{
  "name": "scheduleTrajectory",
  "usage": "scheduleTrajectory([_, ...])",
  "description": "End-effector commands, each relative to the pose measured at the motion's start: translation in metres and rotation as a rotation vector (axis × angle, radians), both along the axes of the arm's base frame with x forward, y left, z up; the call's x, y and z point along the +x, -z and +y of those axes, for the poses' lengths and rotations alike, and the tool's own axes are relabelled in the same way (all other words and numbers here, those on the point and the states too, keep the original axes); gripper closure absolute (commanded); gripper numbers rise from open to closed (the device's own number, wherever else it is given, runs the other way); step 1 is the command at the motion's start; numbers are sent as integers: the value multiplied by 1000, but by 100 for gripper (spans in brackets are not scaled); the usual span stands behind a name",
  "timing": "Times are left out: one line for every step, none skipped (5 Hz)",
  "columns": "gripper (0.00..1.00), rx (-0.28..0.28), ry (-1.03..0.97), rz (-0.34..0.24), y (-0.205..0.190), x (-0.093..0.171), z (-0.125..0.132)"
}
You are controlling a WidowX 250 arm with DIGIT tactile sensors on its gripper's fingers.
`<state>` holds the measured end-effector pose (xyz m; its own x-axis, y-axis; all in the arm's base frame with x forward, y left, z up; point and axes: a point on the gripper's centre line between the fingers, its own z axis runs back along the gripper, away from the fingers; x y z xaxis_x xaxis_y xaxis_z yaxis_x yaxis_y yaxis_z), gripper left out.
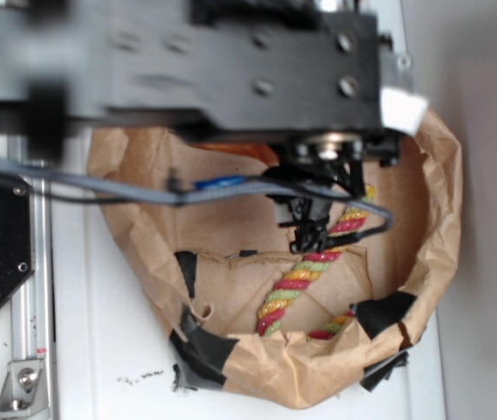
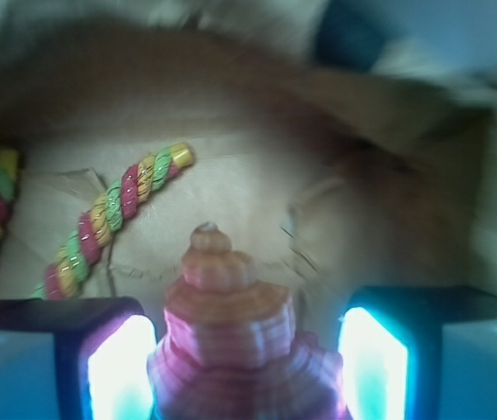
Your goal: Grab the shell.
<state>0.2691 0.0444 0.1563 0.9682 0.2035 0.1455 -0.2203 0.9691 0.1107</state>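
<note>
Two lit fingers [image 2: 117,359] of the claw [image 2: 247,363] stand apart, flanking the shell [image 2: 231,332], which lies between them with its spire pointing away; contact cannot be told. Ahead and left of the claw lies a red-yellow-green rope [image 2: 113,219] inside the paper-lined basket [image 1: 432,184].

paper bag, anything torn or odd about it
Yes. The paper bag is crumpled, its rim rolled down and patched with black tape along the near edge, with small tears in the floor. Inside, the shell sits between the gripper fingers, beside the rope.
</note>
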Motion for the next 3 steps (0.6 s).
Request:
scheduleTrajectory([100, -32, 36, -124, -30, -5, -19])
scheduleTrajectory([100, -65, 34, -138, -25, -4, -16])
scheduleTrajectory([100, -72, 25, -146, -25, -3, -17])
